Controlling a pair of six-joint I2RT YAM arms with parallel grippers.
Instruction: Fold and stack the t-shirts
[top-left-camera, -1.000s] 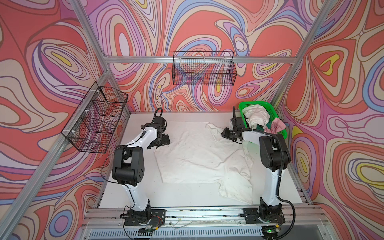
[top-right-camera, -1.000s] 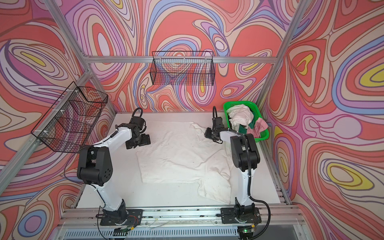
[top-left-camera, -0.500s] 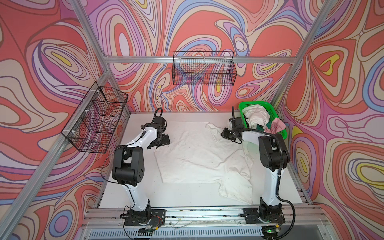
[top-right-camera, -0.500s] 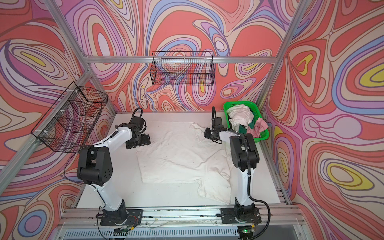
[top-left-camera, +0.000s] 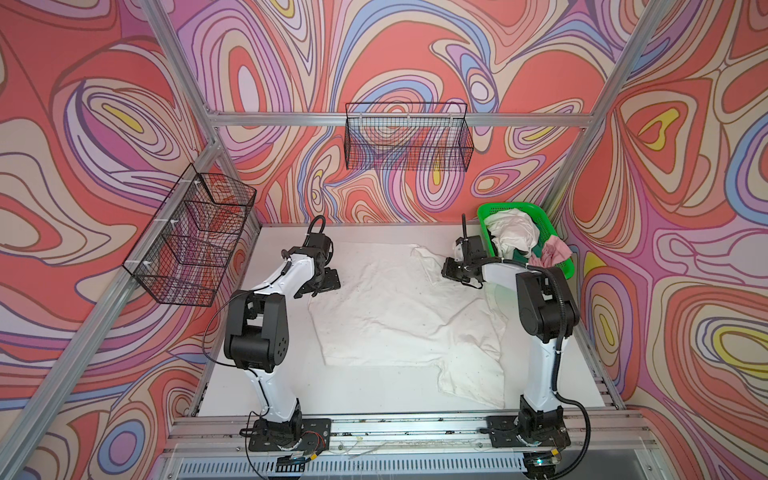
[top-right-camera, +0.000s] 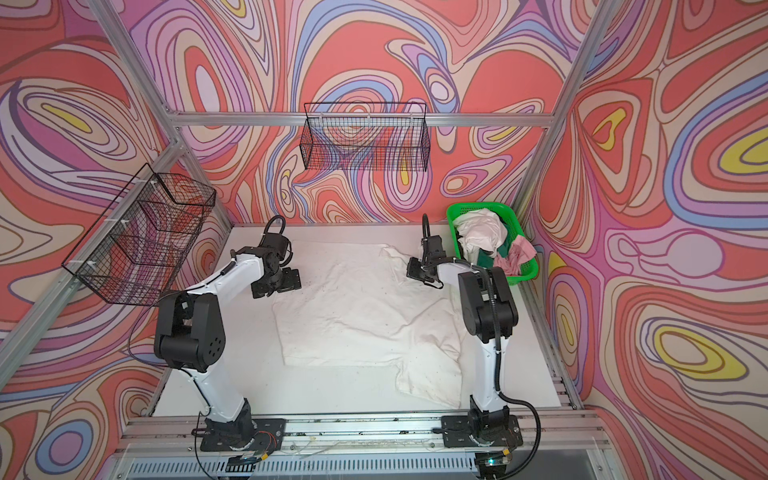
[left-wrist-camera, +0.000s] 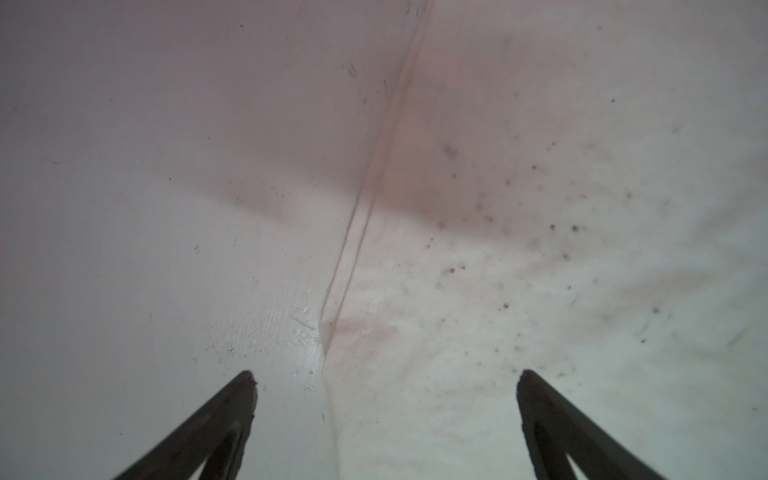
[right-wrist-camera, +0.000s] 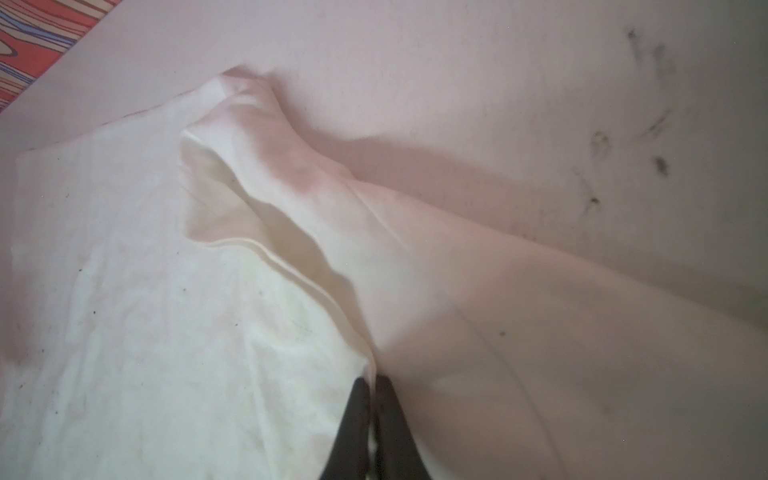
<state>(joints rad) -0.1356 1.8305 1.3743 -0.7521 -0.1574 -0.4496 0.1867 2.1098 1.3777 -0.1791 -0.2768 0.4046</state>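
A large white cloth t-shirt with small black specks (top-left-camera: 399, 316) lies spread and wrinkled across the middle of the white tabletop (top-left-camera: 295, 368). Both top views show it whole, one sleeve trailing toward the near right. In the far right corner a bright green plastic mesh basket (top-right-camera: 521, 275) holds a crumpled white t-shirt (top-right-camera: 478, 230), a dark green t-shirt (top-right-camera: 484, 257) and a pale pink t-shirt (top-right-camera: 515, 255), all seen only from above. Only the right wrist view shows the right arm's black fingers (right-wrist-camera: 359, 419) pinched together on a raised fold at the large shirt's edge. The left wrist view shows the left arm's black fingers (left-wrist-camera: 220, 419) spread wide, straddling its hem and holding nothing.
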